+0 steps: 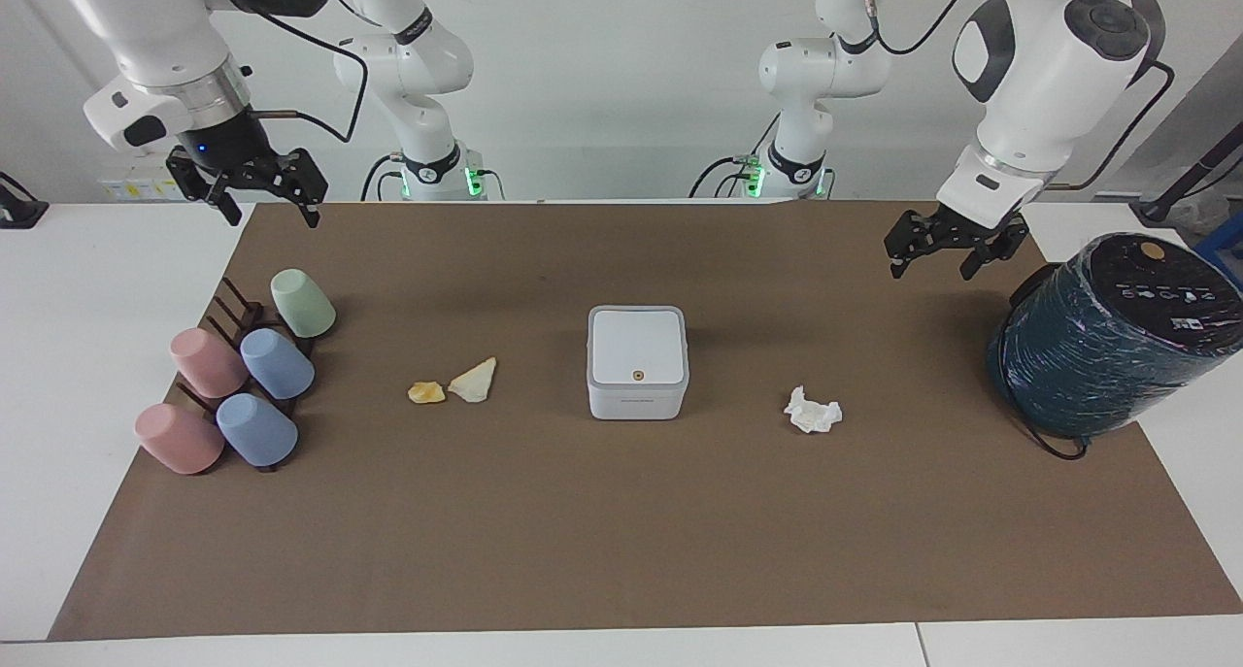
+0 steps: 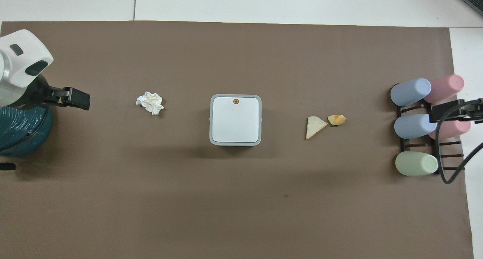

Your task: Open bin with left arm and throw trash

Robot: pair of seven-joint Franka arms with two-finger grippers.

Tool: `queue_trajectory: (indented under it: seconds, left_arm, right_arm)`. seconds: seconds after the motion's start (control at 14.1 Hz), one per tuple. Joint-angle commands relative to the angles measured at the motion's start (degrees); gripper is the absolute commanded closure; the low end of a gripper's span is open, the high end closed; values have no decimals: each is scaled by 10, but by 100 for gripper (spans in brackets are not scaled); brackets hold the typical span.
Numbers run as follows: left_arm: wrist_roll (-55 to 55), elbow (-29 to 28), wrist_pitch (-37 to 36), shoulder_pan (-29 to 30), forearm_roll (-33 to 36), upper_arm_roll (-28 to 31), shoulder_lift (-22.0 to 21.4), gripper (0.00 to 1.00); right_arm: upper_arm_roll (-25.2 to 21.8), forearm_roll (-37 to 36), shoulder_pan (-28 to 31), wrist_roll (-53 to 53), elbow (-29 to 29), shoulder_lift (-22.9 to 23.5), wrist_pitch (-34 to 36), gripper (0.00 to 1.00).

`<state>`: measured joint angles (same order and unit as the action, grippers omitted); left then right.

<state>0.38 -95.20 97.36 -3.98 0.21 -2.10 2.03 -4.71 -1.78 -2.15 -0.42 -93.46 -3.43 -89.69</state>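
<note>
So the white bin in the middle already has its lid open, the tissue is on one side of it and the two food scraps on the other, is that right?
Not quite: the bin's lid is shut, lying flat with its orange dot on top, as the facing view shows. The rest holds: the tissue lies toward the left arm's end, the two food scraps toward the right arm's end.

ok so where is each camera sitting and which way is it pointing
Facing view: high across the table, looking at the robots; both arms show in part, the left gripper and right gripper raised, fingers open.
Overhead view: high above the robots' end, looking steeply down; only the left gripper and right gripper show, at the edges.
Shared: the closed bin, the tissue wad, the cups.
</note>
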Motion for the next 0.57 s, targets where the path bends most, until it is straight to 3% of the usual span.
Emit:
queue_trajectory:
  seconds: [0.0,0.5]
  left_arm:
    - [1,-24,12,2,-7,0,-19,0]
    - [-9,-25,14,-7,-7,-4,-20,0]
  right_arm:
    - [1,0,0,-7,-10,-11,3,0]
    - [-2,0,7,-8,-9,-11,7,0]
